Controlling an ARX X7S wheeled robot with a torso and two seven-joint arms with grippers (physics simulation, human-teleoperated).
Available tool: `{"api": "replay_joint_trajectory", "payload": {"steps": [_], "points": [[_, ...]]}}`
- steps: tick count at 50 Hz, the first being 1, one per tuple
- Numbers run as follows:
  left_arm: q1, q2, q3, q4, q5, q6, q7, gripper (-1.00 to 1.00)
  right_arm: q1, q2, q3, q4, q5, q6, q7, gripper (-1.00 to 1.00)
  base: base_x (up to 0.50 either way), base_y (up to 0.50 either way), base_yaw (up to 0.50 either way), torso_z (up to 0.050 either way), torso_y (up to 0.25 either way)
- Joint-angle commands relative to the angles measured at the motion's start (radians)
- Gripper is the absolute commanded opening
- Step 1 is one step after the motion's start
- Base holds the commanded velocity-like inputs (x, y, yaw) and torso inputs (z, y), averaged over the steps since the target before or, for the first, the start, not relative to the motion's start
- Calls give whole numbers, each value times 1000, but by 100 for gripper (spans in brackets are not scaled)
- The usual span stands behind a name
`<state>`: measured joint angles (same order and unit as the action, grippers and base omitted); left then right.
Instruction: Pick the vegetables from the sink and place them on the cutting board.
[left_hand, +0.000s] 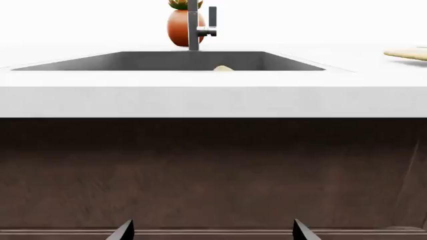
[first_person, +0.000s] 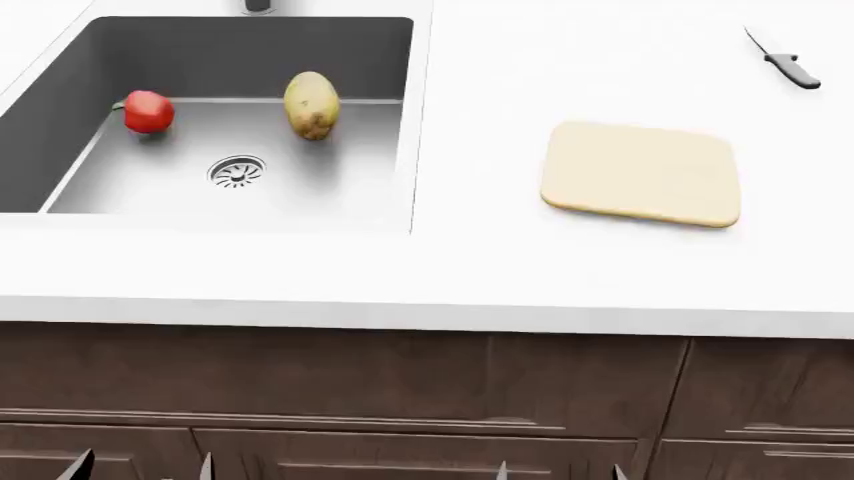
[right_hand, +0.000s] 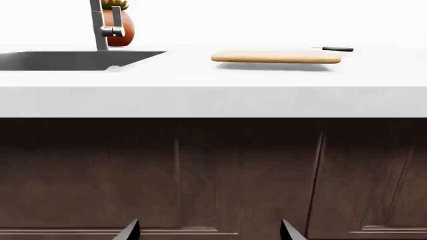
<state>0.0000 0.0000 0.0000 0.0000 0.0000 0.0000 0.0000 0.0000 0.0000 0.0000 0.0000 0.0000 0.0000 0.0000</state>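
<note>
Hidden / cut off: in the head view the faucet shows only its base at the top edge; the sink is clipped at the left edge.
Left gripper: only two dark fingertips enter the left wrist view, spread wide apart with nothing between them, low in front of the dark wood cabinet. In the head view the tips barely show at the bottom edge.
Right gripper: likewise two dark tips only, set wide apart, holding nothing, level with the cabinet front.
Red bell pepper: on the sink floor, back left, green stem pointing left; not visible in either wrist view.
Potato: sink floor near the back wall, right of the pepper, apart from it. From the left wrist view only a pale sliver peeks over the sink's front rim.
Drain: between and in front of the two vegetables.
Cutting board: bare, on the white countertop, right of the sink.
Knife: behind the board, well apart.
Orange-red round object: behind the faucet, partly covered by it.
Writing / labels: none legible.
</note>
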Motion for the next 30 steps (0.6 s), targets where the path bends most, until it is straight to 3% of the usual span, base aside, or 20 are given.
{"api": "replay_joint_trajectory", "payload": {"steps": [1,11,30], "points": [[-2,-15,18,0,-20,0,-17,100,-2,16,-24,-6,9,-8,20,100,0,0,0,0,0],[-6,-48,50,-1,-50,-17,-42,100,-9,50,-70,-11,28,-21,43,100,0,0,0,0,0],[-11,-78,85,-13,-62,-21,-87,100,-8,79,-108,-16,44,-2,77,100,30,500,0,0,0]]}}
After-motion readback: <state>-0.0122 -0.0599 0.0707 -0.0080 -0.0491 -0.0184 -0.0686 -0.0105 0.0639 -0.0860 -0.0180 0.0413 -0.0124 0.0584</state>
